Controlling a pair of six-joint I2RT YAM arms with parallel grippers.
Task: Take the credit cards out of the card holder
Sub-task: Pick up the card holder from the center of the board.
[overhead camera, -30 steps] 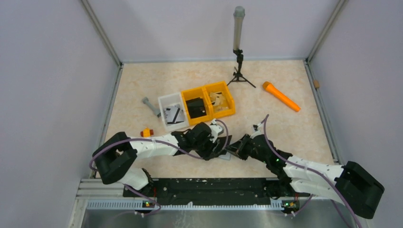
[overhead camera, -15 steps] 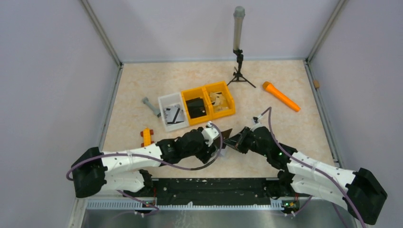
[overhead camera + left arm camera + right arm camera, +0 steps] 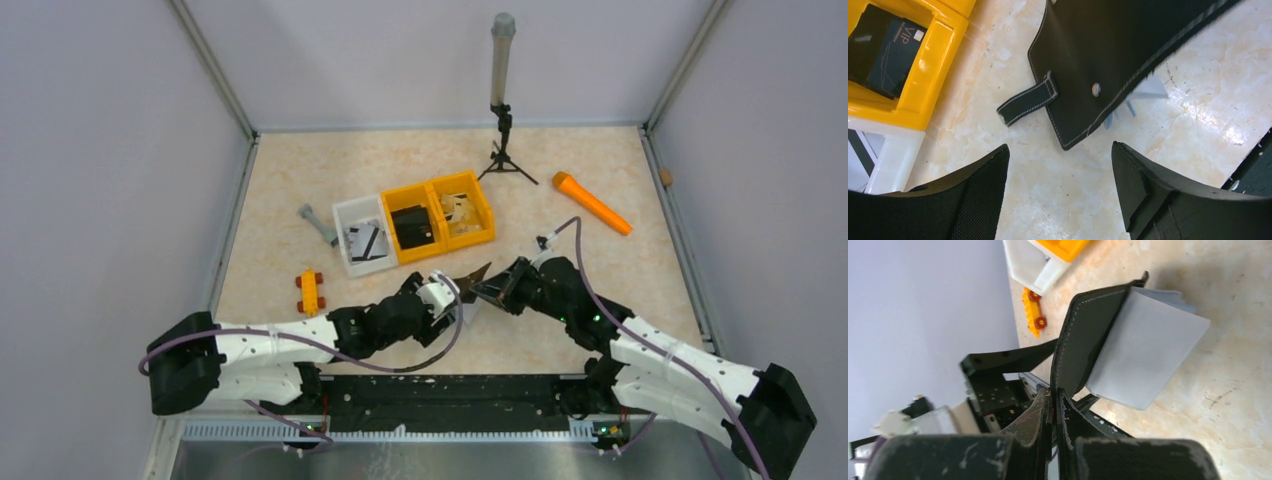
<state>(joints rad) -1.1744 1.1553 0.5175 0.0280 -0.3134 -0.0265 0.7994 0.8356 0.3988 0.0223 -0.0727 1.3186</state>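
Card holder: the card holder hung clear of the table, near the middle of its near edge, folded part-open with its pale lining fanned out to one side
Handling: it looked light, soft and floppy; the leaves would likely sag and swing if pinched at one edge only
Where to hold: probably the stitched black cover, away from the strap and snap, leaving the slots free
Right gripper: the right gripper had its fingers pressed nearly together on the holder's black cover edge
Left gripper: the left gripper stood wide apart with nothing between its fingers, just beside the holder
Credit cards: a dark card marked VIP lay in the yellow bin; striped cards lay in the white bin; whether any remained in the slots could not be told
Table: the table was glossy pale marbled stone, likely slippery for flat cards; an orange-yellow toy car lay toward the left edge
Room: plain grey walls closed in the left, far and right edges
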